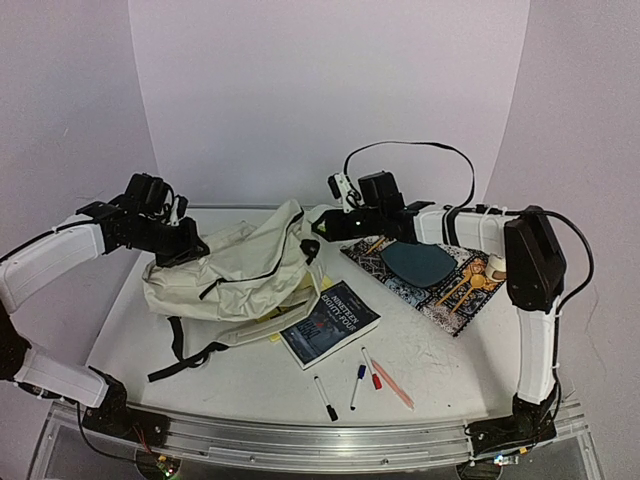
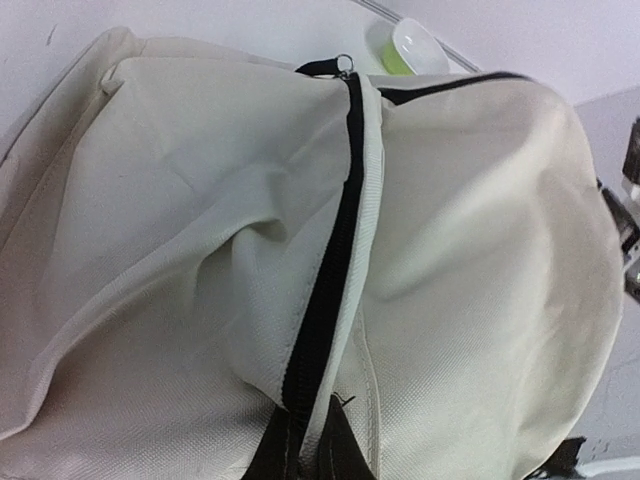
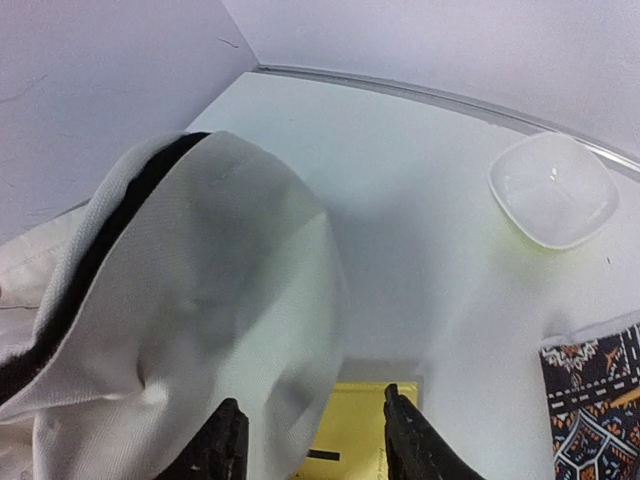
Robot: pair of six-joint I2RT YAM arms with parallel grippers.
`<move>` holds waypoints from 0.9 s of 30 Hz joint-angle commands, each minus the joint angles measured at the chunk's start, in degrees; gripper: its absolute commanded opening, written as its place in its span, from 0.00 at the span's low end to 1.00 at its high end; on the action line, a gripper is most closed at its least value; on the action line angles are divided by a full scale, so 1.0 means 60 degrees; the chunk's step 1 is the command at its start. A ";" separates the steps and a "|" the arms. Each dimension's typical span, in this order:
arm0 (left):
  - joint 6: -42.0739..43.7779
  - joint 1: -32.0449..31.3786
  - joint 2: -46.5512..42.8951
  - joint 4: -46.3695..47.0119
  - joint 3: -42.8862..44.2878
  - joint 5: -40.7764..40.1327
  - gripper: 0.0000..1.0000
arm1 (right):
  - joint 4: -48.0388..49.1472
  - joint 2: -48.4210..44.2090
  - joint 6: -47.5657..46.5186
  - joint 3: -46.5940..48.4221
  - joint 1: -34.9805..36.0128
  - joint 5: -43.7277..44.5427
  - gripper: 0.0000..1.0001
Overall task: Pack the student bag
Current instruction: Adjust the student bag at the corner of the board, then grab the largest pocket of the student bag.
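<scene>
White table (image 1: 250, 385) bears the cream student bag (image 1: 235, 265) left of centre, left gripper (image 2: 305, 455) clamped by its zipper (image 2: 335, 250), right gripper (image 3: 312, 405) spread open at its rim; opening seems underway, next needing the right to take hold.

One title can be read: "NINETEEN EIGHTY FOUR", in pale capitals across the cover of the dark blue paperback book (image 1: 328, 322). The finer print on that cover is too small to make out.
</scene>
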 commanded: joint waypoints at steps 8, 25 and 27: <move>-0.3067 -0.0130 -0.0613 0.2562 -0.0994 -0.1204 0.00 | -0.0292 -0.3074 -0.0514 -0.2271 0.0472 0.1421 0.68; -0.4847 -0.1880 0.0266 0.3519 -0.1048 -0.2884 0.00 | -0.0281 -0.1967 0.0336 -0.1228 0.3723 0.0917 0.66; -0.4931 -0.1938 0.0298 0.3611 -0.1104 -0.2895 0.00 | -0.0277 -0.1766 0.0479 -0.1046 0.3978 0.0882 0.64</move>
